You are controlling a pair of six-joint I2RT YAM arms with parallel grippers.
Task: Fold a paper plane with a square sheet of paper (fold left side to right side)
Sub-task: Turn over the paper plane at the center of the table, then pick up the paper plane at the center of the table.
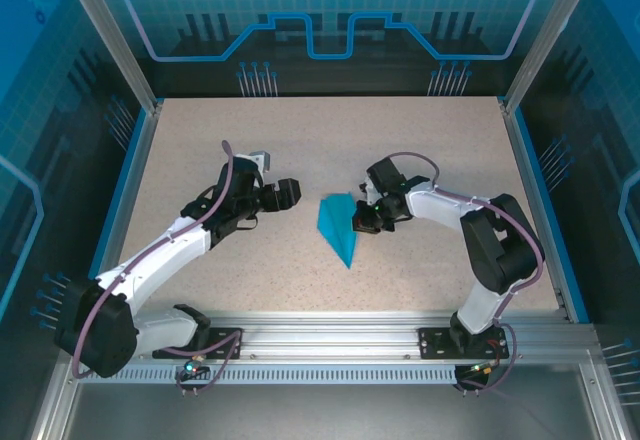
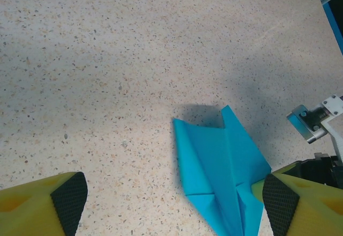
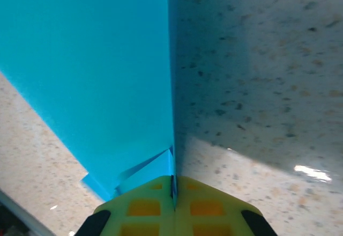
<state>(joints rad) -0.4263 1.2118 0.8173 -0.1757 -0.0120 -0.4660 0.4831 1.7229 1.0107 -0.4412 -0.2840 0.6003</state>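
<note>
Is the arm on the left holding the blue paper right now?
No, the left gripper stands open and apart from the folded blue paper, with a strip of bare table between them.

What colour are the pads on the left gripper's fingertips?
Black, finely textured pads on yellow fingers; the left wrist view shows them best.

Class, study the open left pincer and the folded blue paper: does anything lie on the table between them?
Nothing visible does. Bare speckled table is all that separates the left pincer from the blue paper. The right pincer is clamped on the paper's opposite edge, out of that path.
</note>
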